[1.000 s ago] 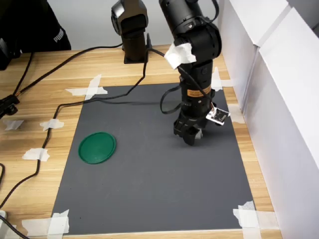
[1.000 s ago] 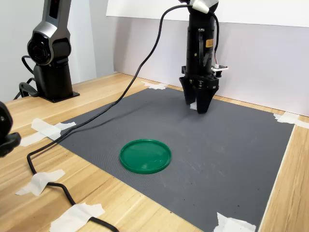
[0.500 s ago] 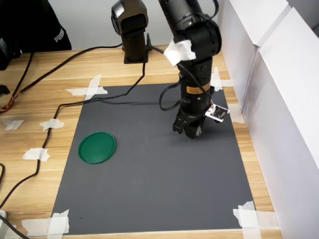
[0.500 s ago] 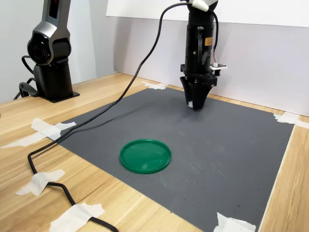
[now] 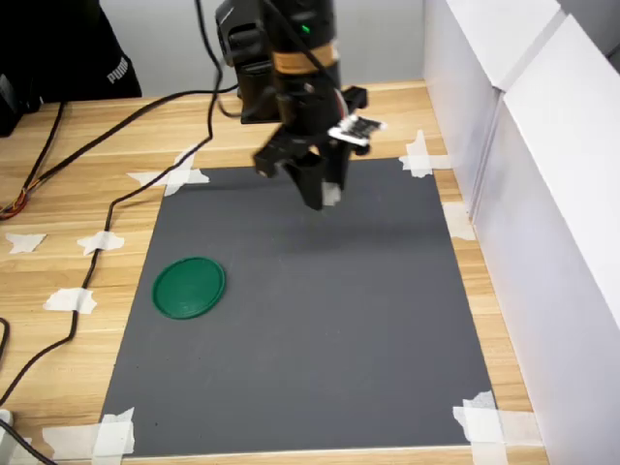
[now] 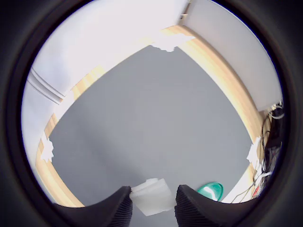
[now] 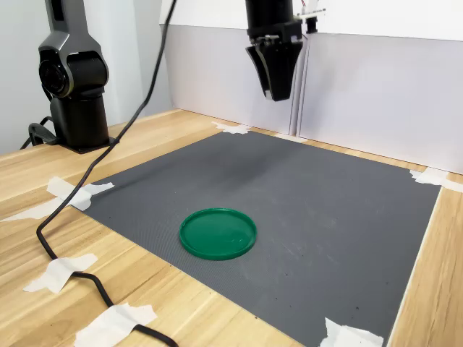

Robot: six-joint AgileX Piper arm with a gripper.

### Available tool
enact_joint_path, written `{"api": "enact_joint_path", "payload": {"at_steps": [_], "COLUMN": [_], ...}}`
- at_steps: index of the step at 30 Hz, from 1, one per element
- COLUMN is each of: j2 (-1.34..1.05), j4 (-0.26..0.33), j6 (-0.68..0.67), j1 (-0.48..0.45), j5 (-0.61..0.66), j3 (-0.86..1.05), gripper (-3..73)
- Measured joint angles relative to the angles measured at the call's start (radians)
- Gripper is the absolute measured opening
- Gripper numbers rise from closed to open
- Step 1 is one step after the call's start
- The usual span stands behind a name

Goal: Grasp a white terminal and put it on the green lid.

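white terminal (image 6: 151,196) pinched in end effector (image 6: 152,208); green lid (image 6: 211,191) apparently near

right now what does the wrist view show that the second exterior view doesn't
Only the wrist view shows the white terminal clearly, pinched between the two dark fingers. It also shows cables bunched past the mat's edge.

Only the second exterior view shows the gripper from outside, raised high above the mat, plus the robot arm's base on the wooden table and the long black cable.

Both show the green lid lying empty on the grey mat, white tape at the mat's corners, and the white walls.
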Motion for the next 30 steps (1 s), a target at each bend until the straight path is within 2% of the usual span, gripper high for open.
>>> {"api": "enact_joint_path", "payload": {"at_steps": [8, 14, 17, 30], "j2": [-0.032, -0.016, 0.031, 0.220], "j4": [0.006, 0.025, 0.024, -0.007], "j6": [-0.105, -0.164, -0.179, -0.169], "j1": [-0.252, -0.380, -0.406, -0.407], "j5": [0.021, -0.011, -0.027, -0.138], "j3": [0.000, 0.000, 0.000, 0.000], "gripper": [35.2, 35.2, 35.2, 35.2]}}
